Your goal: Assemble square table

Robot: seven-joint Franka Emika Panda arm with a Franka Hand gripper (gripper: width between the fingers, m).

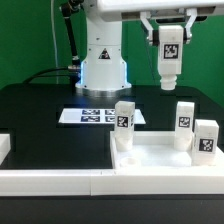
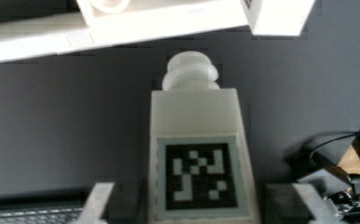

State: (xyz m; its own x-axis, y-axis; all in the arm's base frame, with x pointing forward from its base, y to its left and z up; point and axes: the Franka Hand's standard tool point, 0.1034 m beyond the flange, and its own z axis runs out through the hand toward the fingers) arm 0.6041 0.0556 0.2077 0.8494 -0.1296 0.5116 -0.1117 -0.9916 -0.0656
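The square table's white top (image 1: 150,157) lies at the front of the exterior view's right. Three short white tagged legs stand upright on it: one at its left corner (image 1: 124,120), one at the back right (image 1: 185,117) and one at the right edge (image 1: 206,140). High above the top hangs a fourth leg (image 1: 170,55), upright, with my gripper (image 1: 170,33) shut on its upper part. In the wrist view this leg (image 2: 195,140) fills the middle, its tag facing the camera and its round peg (image 2: 191,70) pointing away, between my gripper's (image 2: 200,203) two fingers (image 2: 106,203).
The marker board (image 1: 92,115) lies flat on the black table before the robot's base (image 1: 103,65). Low white rails run along the front (image 1: 60,182) and at the exterior view's left (image 1: 5,148). Cables hang at the back left.
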